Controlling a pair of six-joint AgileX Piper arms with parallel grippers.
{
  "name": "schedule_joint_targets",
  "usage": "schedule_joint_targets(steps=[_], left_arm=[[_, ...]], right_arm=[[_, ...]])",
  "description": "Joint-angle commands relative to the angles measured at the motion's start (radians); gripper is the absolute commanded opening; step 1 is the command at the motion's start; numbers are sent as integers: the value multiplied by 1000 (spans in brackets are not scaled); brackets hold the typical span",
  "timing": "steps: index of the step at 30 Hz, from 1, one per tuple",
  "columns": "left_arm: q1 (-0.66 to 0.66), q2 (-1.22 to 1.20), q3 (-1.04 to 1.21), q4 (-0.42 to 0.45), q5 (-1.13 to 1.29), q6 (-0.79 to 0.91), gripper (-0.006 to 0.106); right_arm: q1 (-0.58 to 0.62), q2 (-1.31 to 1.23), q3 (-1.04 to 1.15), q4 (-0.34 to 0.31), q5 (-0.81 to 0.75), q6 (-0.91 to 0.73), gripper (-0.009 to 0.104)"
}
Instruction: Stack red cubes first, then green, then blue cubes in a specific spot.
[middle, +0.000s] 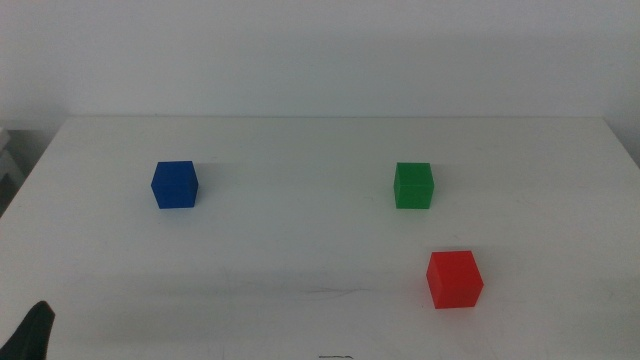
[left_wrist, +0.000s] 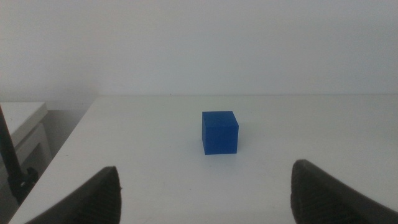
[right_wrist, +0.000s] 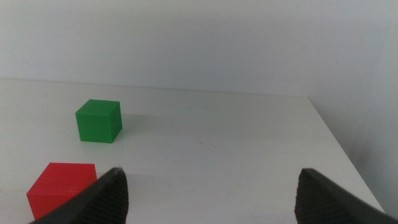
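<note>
- The red cube (middle: 455, 279) sits on the white desk (middle: 300, 240) in the lower right of the middle view, resting flat with nothing touching it.
- The green cube (middle: 413, 185) stands up and slightly left of the red one in that view, near it but clearly apart, at right of centre.
- The blue cube (middle: 175, 185) is at left of centre in the middle view, about level with the green cube and well apart from both others.
- No cube is stacked on another; all three rest singly on the bare desk.
- The left gripper (left_wrist: 205, 190) shows only as a dark tip at the bottom left corner of the middle view; in its own wrist view its jaws stand wide apart and hold nothing, with the blue cube (left_wrist: 220, 132) on the desk ahead, between the lines of the two jaws but well clear of them.
- The right gripper (right_wrist: 211, 196) is out of the middle view; its wrist view shows the jaws spread wide and empty, with the red cube (right_wrist: 59, 190) just beside one jaw and partly covered by it, and the green cube (right_wrist: 98, 121) farther off on the same side.
</note>
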Motion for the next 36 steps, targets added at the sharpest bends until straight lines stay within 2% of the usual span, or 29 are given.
schedule_joint_targets(steps=[1, 5, 15, 20, 25, 27, 32, 36], left_arm=[[-1, -15, -3, -7, -84, -7, 94], [-1, -15, -3, -7, -84, -7, 94], [-1, -15, -3, -7, -84, -7, 94], [-1, -15, -3, -7, -84, -7, 94], [-1, -15, -3, -7, -84, -7, 94], [-1, -15, -3, -7, -84, -7, 94], [-1, -15, -3, -7, -84, -7, 94], [-1, -15, -3, -7, -84, -7, 94]], right_arm=[[-7, -22, -17, 2, -76, -11, 79], [-7, -18, -49, 1, -53, -11, 79], [-3, 160, -336, 15, 193, -11, 79], [-3, 327, -520, 78, 457, -11, 79], [-3, 498, -734, 77, 812, -11, 79], [-3, 555, -810, 74, 908, -16, 79], [5, 683, -932, 67, 977, 11, 79], [77, 765, -986, 44, 983, 45, 79]])
